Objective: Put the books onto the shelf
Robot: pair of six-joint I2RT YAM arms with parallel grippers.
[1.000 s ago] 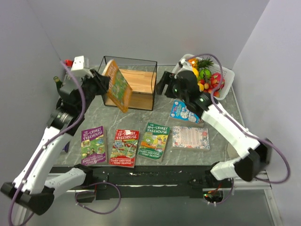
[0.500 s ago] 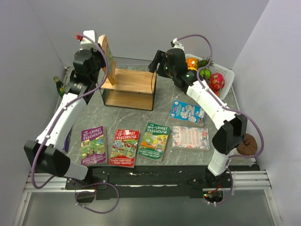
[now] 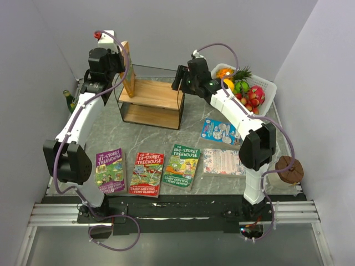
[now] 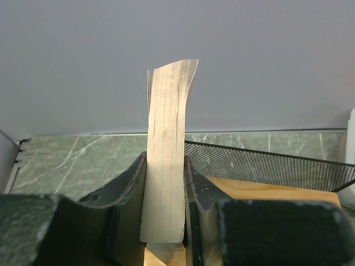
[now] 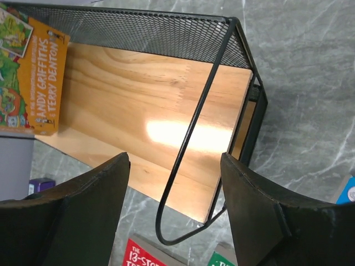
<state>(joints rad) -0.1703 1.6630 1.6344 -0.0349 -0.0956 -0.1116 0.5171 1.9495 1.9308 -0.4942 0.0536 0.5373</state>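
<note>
The left claw (image 4: 165, 172), clenched on an upright orange book (image 4: 169, 111) above the shelf's (image 3: 158, 95) left end, must next lower it in squarely, while the right claw (image 5: 175, 194) gapes empty alongside.

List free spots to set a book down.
Shelf top board: bare from the held orange book at its left end to the right wire end, where the right gripper hovers. Table: bare strip between shelf and the front row of books. Crowded: that row.

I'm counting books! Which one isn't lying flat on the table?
The orange book, pinched upright in the left tool at the shelf's left end. The rest lie flat on the table.
</note>
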